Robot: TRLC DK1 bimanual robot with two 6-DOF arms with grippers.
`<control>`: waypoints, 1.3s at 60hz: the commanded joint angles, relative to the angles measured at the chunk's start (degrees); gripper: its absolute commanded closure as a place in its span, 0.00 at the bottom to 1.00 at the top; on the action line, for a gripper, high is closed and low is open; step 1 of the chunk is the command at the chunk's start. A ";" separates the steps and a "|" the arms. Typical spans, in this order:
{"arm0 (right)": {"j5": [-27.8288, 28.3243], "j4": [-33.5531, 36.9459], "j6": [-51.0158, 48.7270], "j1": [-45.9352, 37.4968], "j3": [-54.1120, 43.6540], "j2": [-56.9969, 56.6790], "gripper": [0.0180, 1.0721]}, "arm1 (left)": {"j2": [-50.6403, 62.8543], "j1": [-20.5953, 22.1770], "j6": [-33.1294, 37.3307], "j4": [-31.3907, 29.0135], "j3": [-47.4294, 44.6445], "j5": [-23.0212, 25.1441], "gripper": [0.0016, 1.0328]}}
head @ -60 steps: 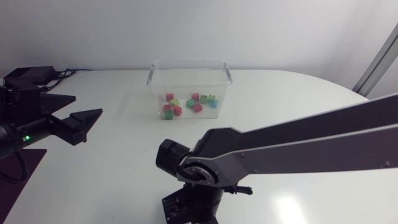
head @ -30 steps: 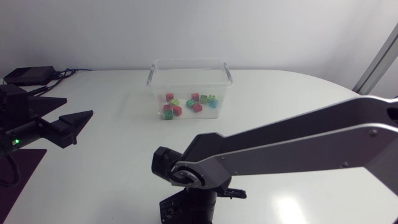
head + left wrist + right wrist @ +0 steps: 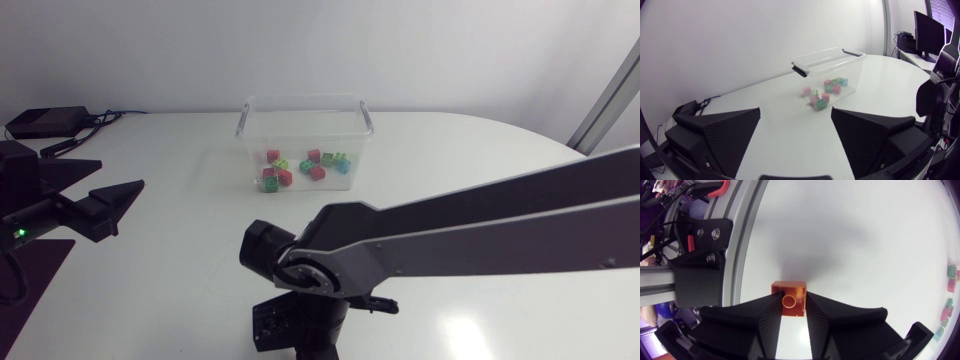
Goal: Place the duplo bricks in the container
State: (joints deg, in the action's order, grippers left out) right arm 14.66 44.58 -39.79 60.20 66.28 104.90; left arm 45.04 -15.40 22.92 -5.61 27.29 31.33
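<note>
Two arms share this job, and only one is carrying anything. Over at the left, the left hand (image 3: 795, 114) hangs above the tabletop (image 3: 180, 255) with its fingers spread wide and nothing between them. It points across toward the container (image 3: 300, 125), and I'd guess it sits out there simply to leave the middle free for its partner. The container itself is a clear tub with grey handles, standing at the far side of the tabletop about midway along. A cluster of red, green and teal duplo bricks (image 3: 305, 166) lies on its floor, so much of the sorting looks done. The right arm (image 3: 480, 225) comes in from the right and reaches past the middle to the near edge, with its wrist turned straight down. Its right hand (image 3: 791, 296) is clamped on an orange brick (image 3: 788, 287), one finger pressed to each of two opposite sides. The brick's hollow underside faces up toward the wrist, which suggests it was taken from above, studs down. That brick sits close over the tabletop near its front edge, well apart from the container. To my eye it has to be lifted clear and carried across to the far side before it can be let go inside.
</note>
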 commanded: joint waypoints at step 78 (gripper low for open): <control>-4.28 -0.46 12.72 -32.34 65.29 22.10 0.49 | -7.95 4.41 -0.42 -4.94 -3.82 -0.31 0.04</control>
State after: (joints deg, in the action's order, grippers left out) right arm 10.48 42.52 -29.28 29.15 126.58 124.27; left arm 37.67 -11.44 22.87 -10.20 24.88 31.11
